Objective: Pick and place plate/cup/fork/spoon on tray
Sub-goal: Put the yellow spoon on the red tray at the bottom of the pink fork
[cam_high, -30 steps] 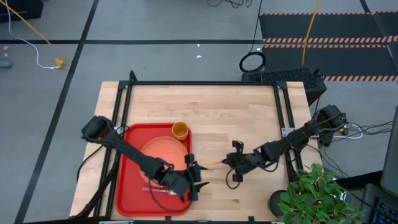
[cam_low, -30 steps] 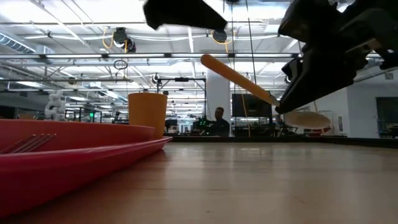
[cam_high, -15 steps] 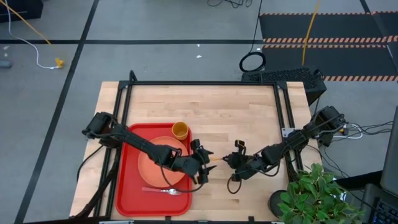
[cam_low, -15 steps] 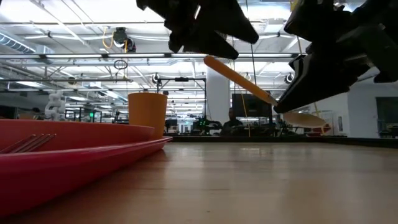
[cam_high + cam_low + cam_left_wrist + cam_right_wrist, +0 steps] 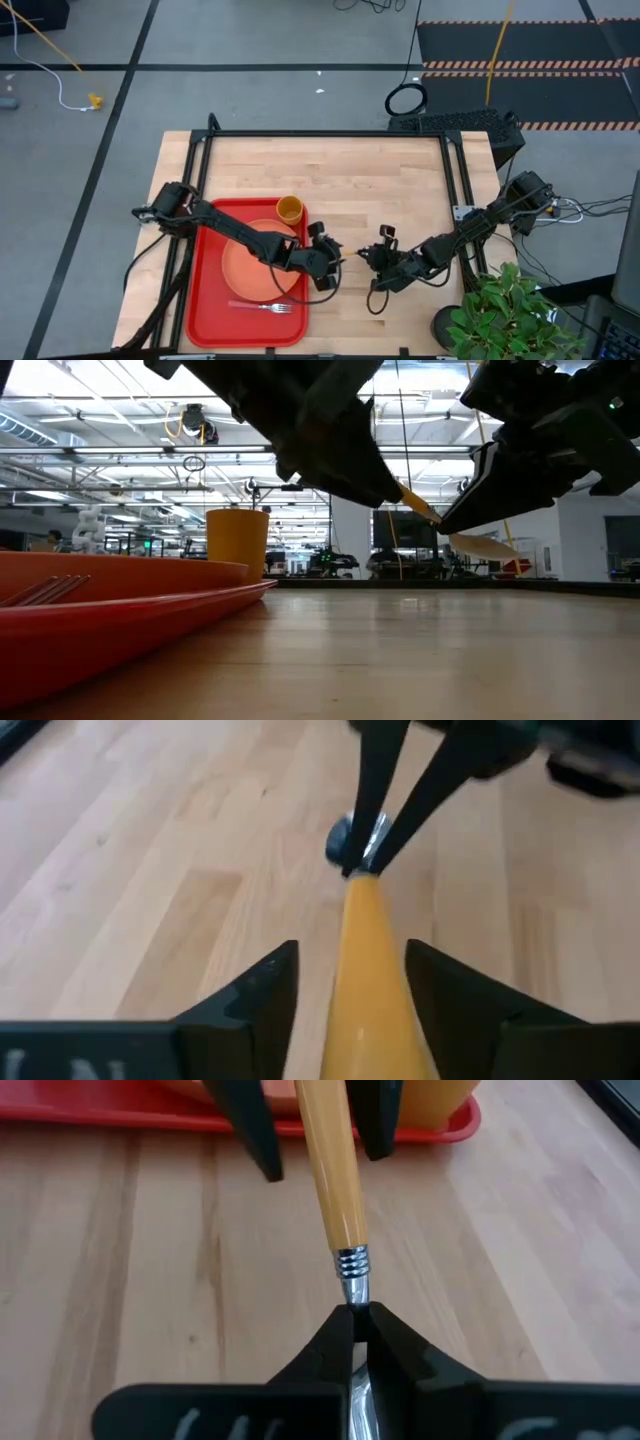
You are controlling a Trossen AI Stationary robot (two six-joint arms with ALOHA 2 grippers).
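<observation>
Moved: my left gripper (image 5: 333, 262) went from over the tray (image 5: 207, 300) to the spoon (image 5: 333, 1180) handle, past the tray's right edge.
Left: fingers (image 5: 250, 995) spread, straddling handle, no contact seen.
Right gripper (image 5: 357, 1323): pinched on spoon neck, spoon held off the table (image 5: 380, 190).
Room: bare wood beneath.

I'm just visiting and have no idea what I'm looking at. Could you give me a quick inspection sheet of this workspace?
Surface: wooden table, black frame.
Job's things: red tray holds plate, cup, fork; spoon held above the table.
Clutter: nothing seen.
Grippers: right tool shut on the spoon's metal neck; left tool open, fingers either side of the orange handle.
Cables: on the floor and by the right arm's base.
Surroundings: potted plant, striped mats.
</observation>
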